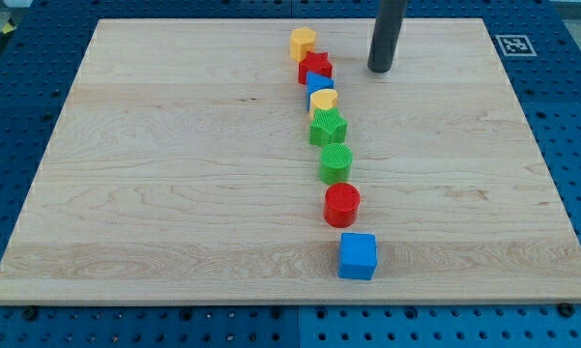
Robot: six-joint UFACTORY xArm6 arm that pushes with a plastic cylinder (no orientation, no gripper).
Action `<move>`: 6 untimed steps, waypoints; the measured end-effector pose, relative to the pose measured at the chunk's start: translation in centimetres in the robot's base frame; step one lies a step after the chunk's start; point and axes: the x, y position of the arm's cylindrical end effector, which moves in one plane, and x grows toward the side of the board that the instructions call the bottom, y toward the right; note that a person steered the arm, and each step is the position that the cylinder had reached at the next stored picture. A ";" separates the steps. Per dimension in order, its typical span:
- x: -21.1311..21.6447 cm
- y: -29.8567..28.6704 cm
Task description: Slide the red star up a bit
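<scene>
The red star (314, 67) lies near the view's top, in a column of blocks running down the middle of the wooden board (174, 174). A yellow block (303, 43) touches it above, and a blue block (319, 83) touches it below. My tip (380, 70) is the lower end of the dark rod, standing to the right of the red star, about a block's width away from it, not touching any block.
Below the blue block come a yellow heart (323, 100), a green star (328, 128), a green cylinder (335, 162), a red cylinder (342, 204) and a blue cube (358, 255). A tag marker (513, 44) sits at the board's top right corner.
</scene>
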 end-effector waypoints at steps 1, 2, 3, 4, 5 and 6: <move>1.3 -0.7; 1.8 -3.7; 1.9 -8.7; 1.9 -13.9; 1.8 -18.5; 1.0 -22.4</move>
